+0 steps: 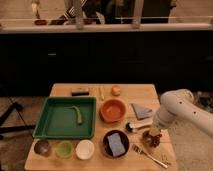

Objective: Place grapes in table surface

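Note:
The grapes [151,139], a small dark reddish bunch, lie on the light wooden table surface [130,93] near its front right corner. My gripper [152,132] reaches in from the right on a white arm [178,110] and sits directly over the bunch, its tip at the grapes. The arm hides whatever lies behind the bunch.
A green tray [52,120] with a green vegetable [77,114] fills the left side. An orange bowl [113,110], a black bowl holding a blue-grey pad [115,143], three small bowls [64,149], an orange fruit [116,90], a grey cloth [142,110] and a fork [150,155] surround the grapes.

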Robot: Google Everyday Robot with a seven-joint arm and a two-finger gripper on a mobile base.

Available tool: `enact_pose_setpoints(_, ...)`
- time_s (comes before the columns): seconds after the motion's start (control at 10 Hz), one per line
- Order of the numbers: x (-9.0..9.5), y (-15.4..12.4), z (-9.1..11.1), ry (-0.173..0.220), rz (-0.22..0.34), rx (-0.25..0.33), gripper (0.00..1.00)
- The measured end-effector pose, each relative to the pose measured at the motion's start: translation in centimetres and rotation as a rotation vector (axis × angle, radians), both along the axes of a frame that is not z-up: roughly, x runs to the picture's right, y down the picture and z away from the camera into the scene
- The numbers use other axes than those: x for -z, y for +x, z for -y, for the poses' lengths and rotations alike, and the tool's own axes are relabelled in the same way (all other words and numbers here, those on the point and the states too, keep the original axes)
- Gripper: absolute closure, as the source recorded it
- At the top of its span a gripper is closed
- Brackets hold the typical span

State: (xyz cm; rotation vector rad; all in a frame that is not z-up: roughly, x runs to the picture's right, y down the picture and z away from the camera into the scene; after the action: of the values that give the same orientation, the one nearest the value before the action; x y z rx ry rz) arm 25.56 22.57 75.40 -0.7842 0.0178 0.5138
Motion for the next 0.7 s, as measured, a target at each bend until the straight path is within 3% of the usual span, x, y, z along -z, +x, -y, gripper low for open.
enact_pose_setpoints(0.7, 0.01, 0.02, 0.0, 0.0, 0.0, 0.0, 0.2)
